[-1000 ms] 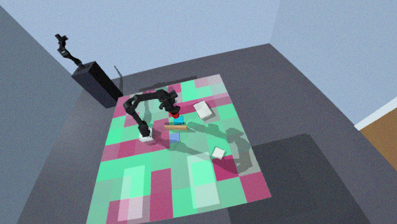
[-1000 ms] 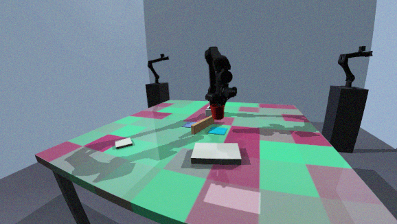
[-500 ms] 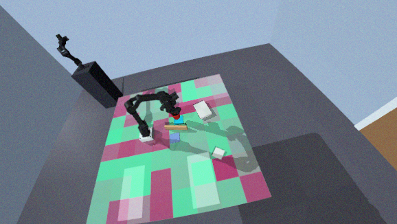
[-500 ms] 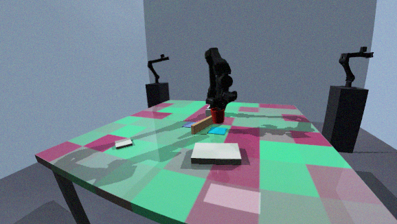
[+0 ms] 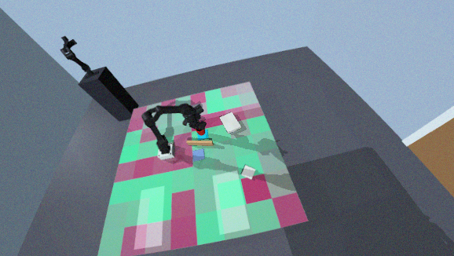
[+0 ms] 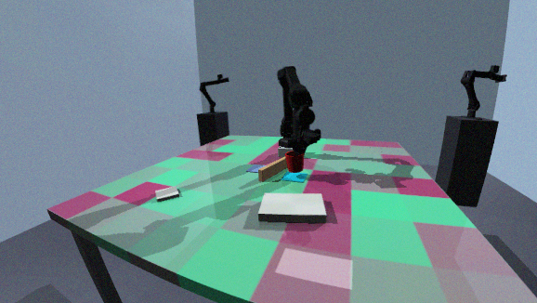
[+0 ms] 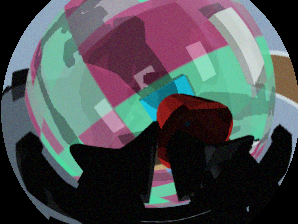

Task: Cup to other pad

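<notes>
One red cup [image 6: 294,161] is clamped in the gripper [image 6: 297,150], jaws closed narrow on its rim/wall. Cup hangs above the cyan pad [image 6: 295,177], upright as far as exterior view shows; can't tell if it touches the pad. Wrist view: cup [image 7: 193,123] sits in front of the dark fingers, cyan pad [image 7: 166,96] just beyond and below it. Marbles not discernible in any view.

Wooden bar [image 6: 271,170] lies just beside the cyan pad, between it and the blue pad [image 5: 198,154]. Top view puts the cup [image 5: 201,133] over the cyan side of the bar [image 5: 199,143].

Other items on the checkered table [image 6: 395,223]: large white slab [image 6: 292,207] near the front, small white block [image 6: 167,192] well apart to the side. Two other robot arms on black pedestals [image 6: 465,158] flank the table.
</notes>
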